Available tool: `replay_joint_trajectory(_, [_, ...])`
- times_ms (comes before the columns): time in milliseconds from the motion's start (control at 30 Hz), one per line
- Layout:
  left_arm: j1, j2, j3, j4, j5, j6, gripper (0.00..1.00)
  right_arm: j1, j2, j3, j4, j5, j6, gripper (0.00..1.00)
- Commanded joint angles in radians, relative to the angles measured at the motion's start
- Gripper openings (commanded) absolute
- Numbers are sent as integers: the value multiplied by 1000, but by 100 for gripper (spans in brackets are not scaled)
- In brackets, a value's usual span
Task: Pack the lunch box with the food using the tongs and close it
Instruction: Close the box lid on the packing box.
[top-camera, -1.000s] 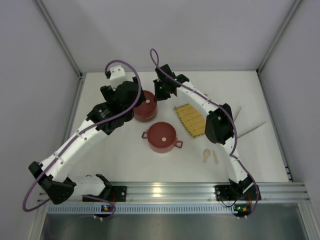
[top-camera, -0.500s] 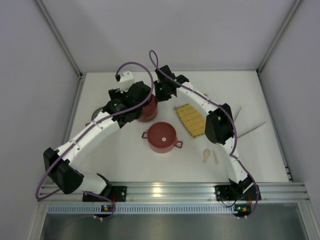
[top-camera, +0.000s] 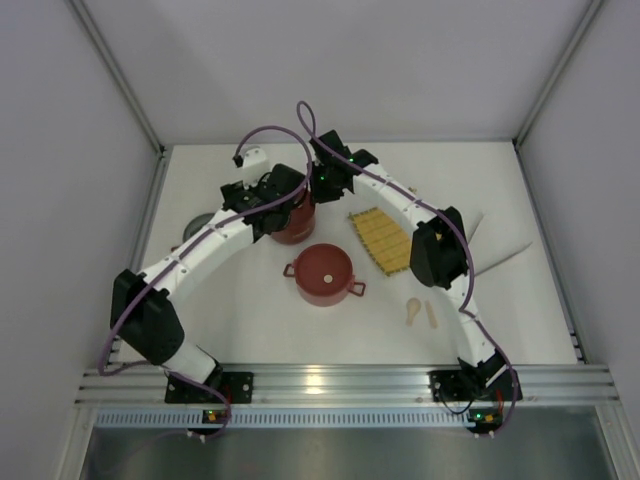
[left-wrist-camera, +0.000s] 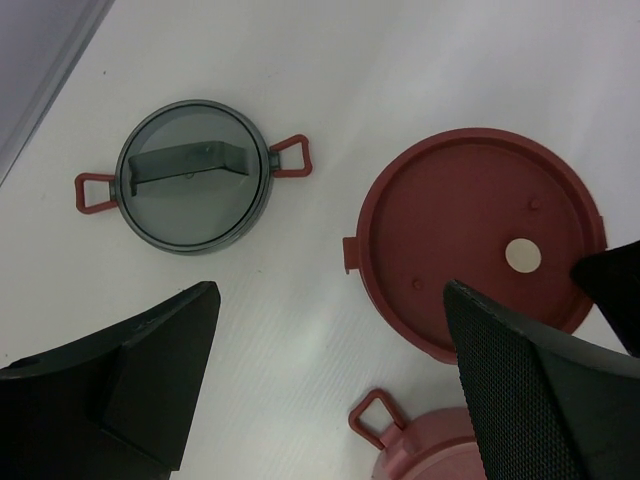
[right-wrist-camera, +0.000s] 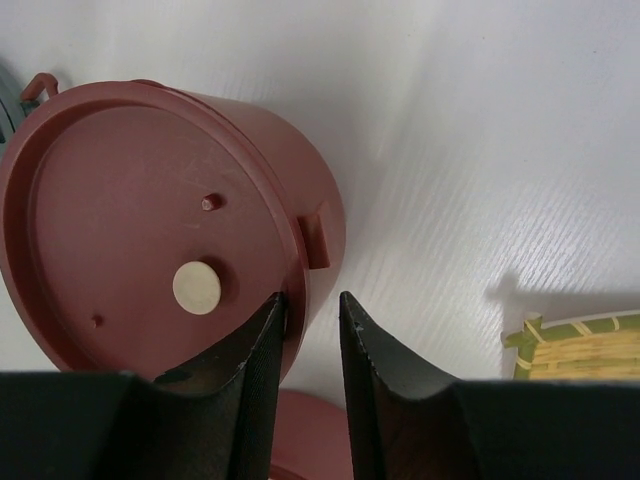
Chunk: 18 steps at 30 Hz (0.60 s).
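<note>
The lunch box stands as two dark-red tiers. The far tier (top-camera: 291, 225) (right-wrist-camera: 170, 230) (left-wrist-camera: 478, 235) has a flat lid with a cream knob. The near tier (top-camera: 323, 274) (left-wrist-camera: 440, 445) is lidded and shows its side handles. My right gripper (top-camera: 322, 183) (right-wrist-camera: 310, 297) is narrowly open astride the far tier's rim, its left finger touching the lid edge and its right finger clear of the wall. Above the table beside that tier, my left gripper (top-camera: 283, 200) (left-wrist-camera: 330, 350) is wide open and holds nothing. The tongs (top-camera: 508, 256) lie at the right. No food is in view.
A grey round lid with red loop handles (left-wrist-camera: 192, 175) (top-camera: 197, 228) lies left of the far tier. The yellow woven mat (top-camera: 382, 240) (right-wrist-camera: 580, 345) sits right of the tiers, with two beige sticks (top-camera: 424, 313) nearer the front. The walls close in on both sides.
My left arm has moved lower beside the far tier. The right jaws have parted a little at the tier's rim; the right arm has stayed in place.
</note>
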Motion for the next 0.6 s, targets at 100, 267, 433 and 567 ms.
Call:
replay_joint_trajectory(100, [39,82,-41,56,7,-76,99,-10,-25,-11,-96,71,-41,29])
replay_joint_trajectory(267, [76,128,-47,84,47,-82,99,-16,-34,-39,-99,82,-51,29])
replay_joint_trajectory(433, [106,154,-67,121,87,-76,98,-29,-53,-57,-99,94,-62,30])
replay_joint_trajectory(567, [125,177,-78,141,105,-70,98,-33,-53,-52,-102,97,-67,30])
